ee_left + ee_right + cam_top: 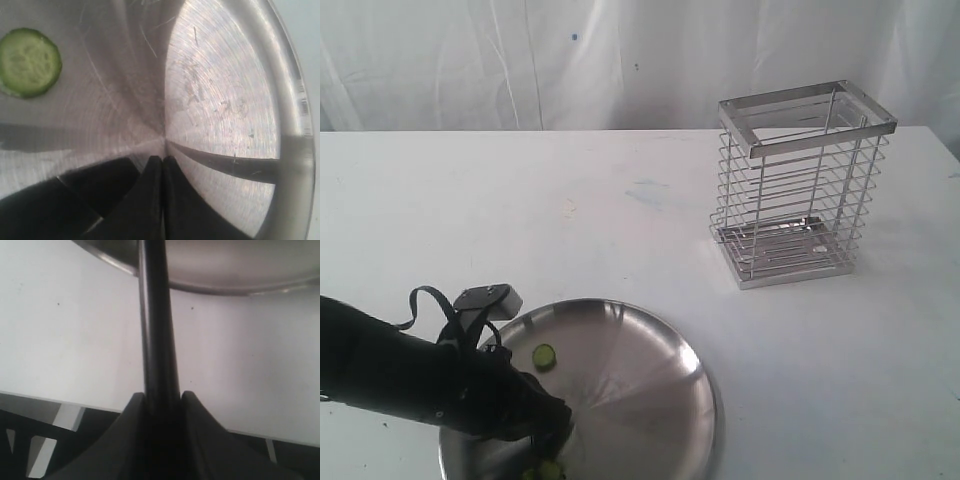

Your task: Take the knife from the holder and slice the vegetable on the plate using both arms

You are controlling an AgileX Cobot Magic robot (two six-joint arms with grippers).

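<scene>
The steel plate (660, 400) lies at the front of the table. One round green vegetable slice (544, 355) rests on it, and it also shows in the left wrist view as a slice (29, 62) with a pale centre. More green pieces (545, 470) sit at the plate's front edge, under my left gripper (552, 425). That gripper (163, 159) is shut, its tips together just over the plate (225, 90), with nothing visible between them. My right gripper (163, 396) is shut on the knife (157, 330), whose dark shaft points toward the plate rim (225, 287). The exterior view shows neither the right arm nor the knife. The wire holder (800, 190) stands empty.
The white table (620, 200) stretches between the plate and the holder at the back right. A white curtain hangs behind the table. A dark narrow streak (235, 165) crosses the plate near my left fingertips; blade or reflection, I cannot tell.
</scene>
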